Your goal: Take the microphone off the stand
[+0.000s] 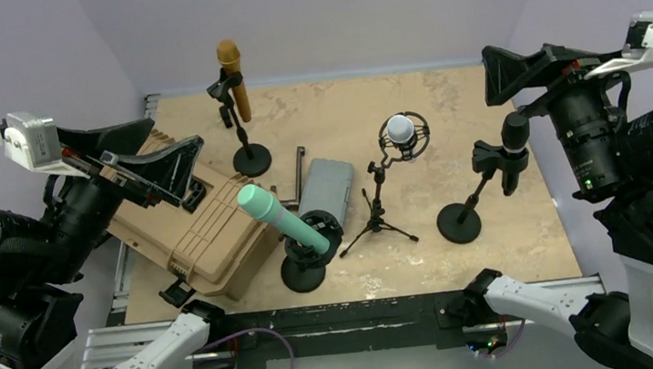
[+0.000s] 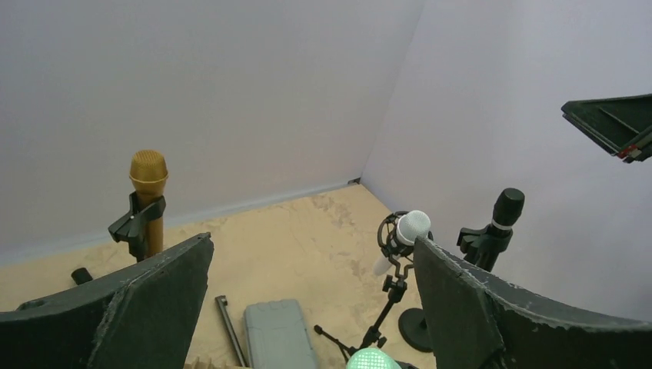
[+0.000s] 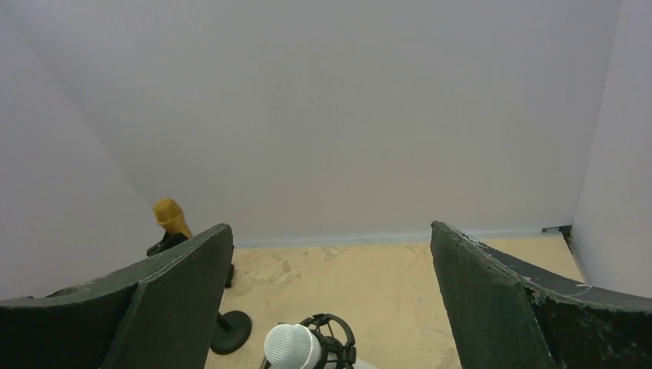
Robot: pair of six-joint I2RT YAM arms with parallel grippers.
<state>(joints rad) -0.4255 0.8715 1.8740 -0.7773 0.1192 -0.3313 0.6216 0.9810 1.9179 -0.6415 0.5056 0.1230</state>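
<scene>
The teal microphone [image 1: 278, 215] is leaning in its stand [image 1: 303, 277], long axis slanted, head pointing up-left. The left gripper [image 2: 314, 240] and right gripper [image 3: 330, 226] are hovering, jaws apart, empty.

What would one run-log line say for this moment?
left jaws: open, empty | right jaws: open, empty | gold microphone, teal microphone, white microphone, black microphone: all mounted

The tabletop [image 1: 444, 117] is finished in a matt, stone-like beige mottle. The tan case [image 1: 208, 229] is moulded in ribbed plastic. A fine mesh grille is seen on the gold microphone [image 2: 148, 184]. On the left gripper [image 2: 313, 242], the fingers [image 2: 154, 307] are rough matt black, scuffed pale along the edges.
</scene>
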